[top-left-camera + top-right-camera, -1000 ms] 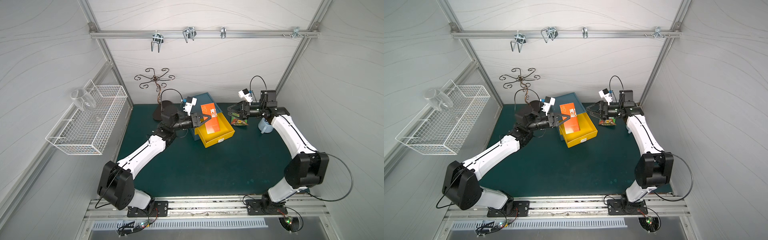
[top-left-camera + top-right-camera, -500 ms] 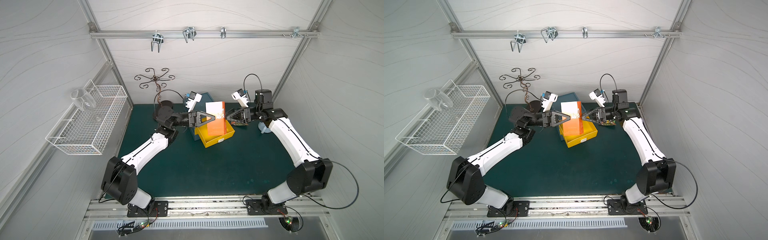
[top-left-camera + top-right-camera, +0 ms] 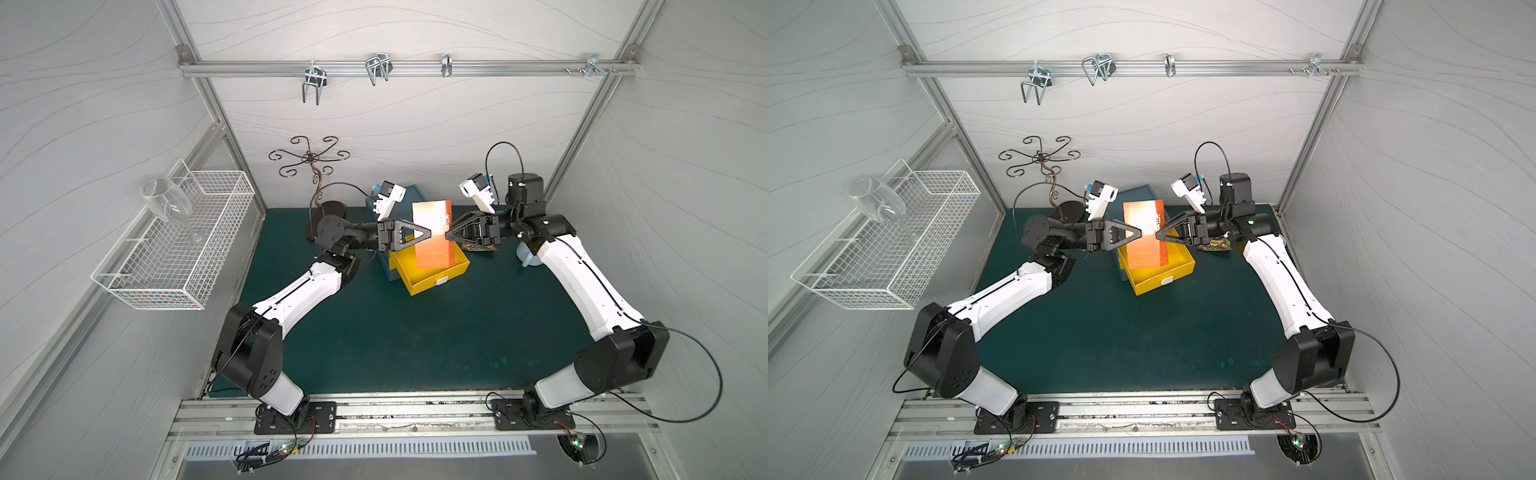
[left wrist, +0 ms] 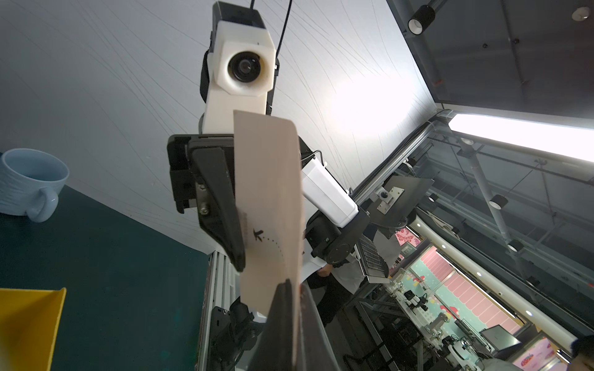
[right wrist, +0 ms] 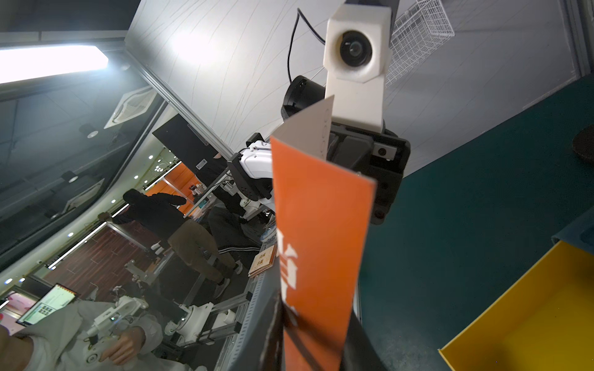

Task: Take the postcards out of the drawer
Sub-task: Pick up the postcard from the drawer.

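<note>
Right gripper (image 3: 447, 237) has closed onto 2 cards (image 5: 321, 225), orange in front; left gripper (image 3: 431, 238) stays clamped on them, above 1 drawer (image 3: 436, 279).

White arms (image 3: 303, 286), black joints (image 3: 249, 353), black cables (image 3: 711, 399)

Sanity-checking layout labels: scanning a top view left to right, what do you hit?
wire basket → metal scroll stand → orange postcard → green snack packet → blue mug
</note>
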